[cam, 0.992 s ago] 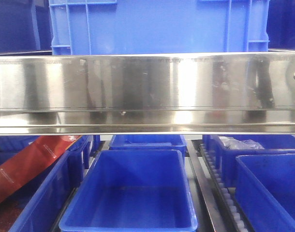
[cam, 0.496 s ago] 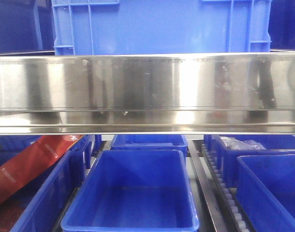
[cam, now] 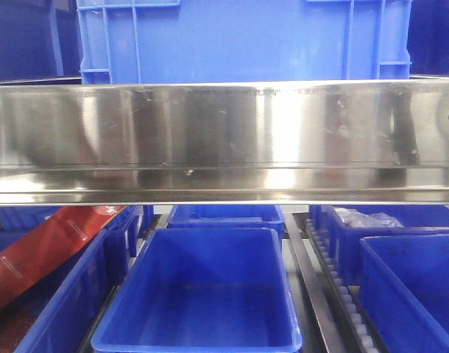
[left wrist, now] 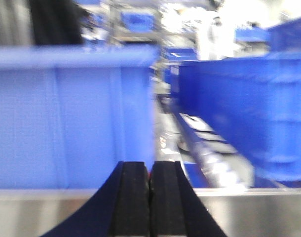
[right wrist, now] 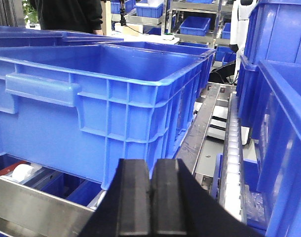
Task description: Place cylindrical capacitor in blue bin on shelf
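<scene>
The shelf's broad steel front rail (cam: 224, 140) crosses the front view. A large blue crate (cam: 239, 37) stands on the tier above it, and an open, empty blue bin (cam: 202, 294) sits on the tier below. No gripper shows in the front view. My left gripper (left wrist: 149, 170) has its jaws pressed together just above the steel rail (left wrist: 249, 212), facing a blue crate (left wrist: 66, 118). This view is blurred, and a faint reddish speck sits at the jaw seam. My right gripper (right wrist: 150, 168) is shut and empty in front of a blue crate (right wrist: 91, 98). The cylindrical capacitor is not in view.
A red strip (cam: 40, 257) lies in the lower left bin. More blue bins (cam: 416, 287) stand at the lower right, one holding clear plastic (cam: 364, 219). A white roller track (right wrist: 233, 148) runs between the crates. A person in dark clothing (right wrist: 66, 12) stands behind the shelf.
The front view swayed a few pixels right, then back left. Nothing else visibly moved.
</scene>
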